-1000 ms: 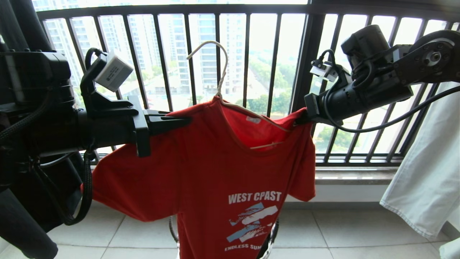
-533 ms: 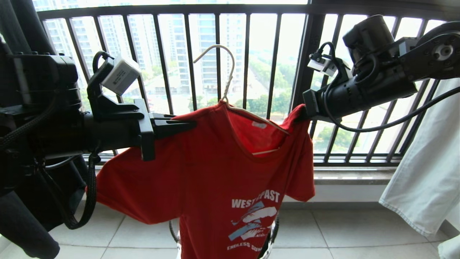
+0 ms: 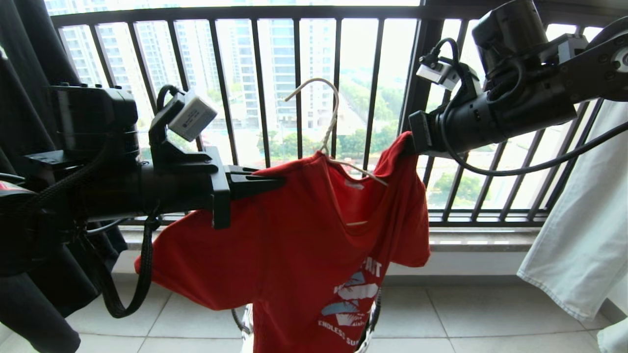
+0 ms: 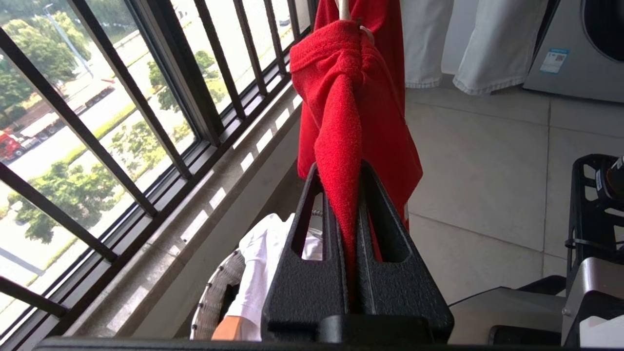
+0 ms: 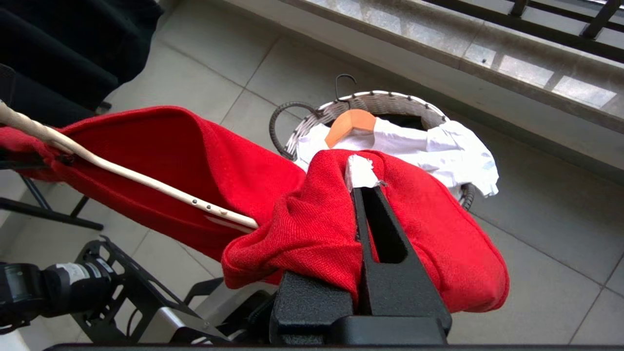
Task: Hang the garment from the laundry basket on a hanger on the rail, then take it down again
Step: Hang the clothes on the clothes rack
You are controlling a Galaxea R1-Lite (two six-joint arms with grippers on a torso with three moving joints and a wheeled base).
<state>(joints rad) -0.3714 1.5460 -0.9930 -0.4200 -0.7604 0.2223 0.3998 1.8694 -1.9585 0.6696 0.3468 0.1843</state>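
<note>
While my left gripper (image 4: pixel 347 214) is clamped on a fold of the shirt (image 3: pixel 304 245) at one shoulder, my right gripper (image 5: pixel 363 204) is pinched shut on the other shoulder, and the red cloth bunches over one of its fingers. Between the two grips the shirt hangs in the air in front of the railing (image 3: pixel 294 49), with its chest print low down.

The hanger (image 3: pixel 329 132) sits inside the neck opening. In the head view its hook rises above the collar, about midway between my two grippers, and the hook holds on nothing. One thin arm of the hanger runs under the cloth toward my right gripper; in the right wrist view it goes into the fold just beside my fingers.

The long axis of the hanger lies roughly along the line from one gripper to the other, but tilted, because my right gripper is higher than my left one. I see no rail in any view, so I judge it is above the hook. The next move, I think, needs both arms to go up together so the hook stays upright.

The basket (image 5: pixel 375 105) stands on the floor below the shirt, with a white garment (image 5: pixel 438 146) in it.
</note>
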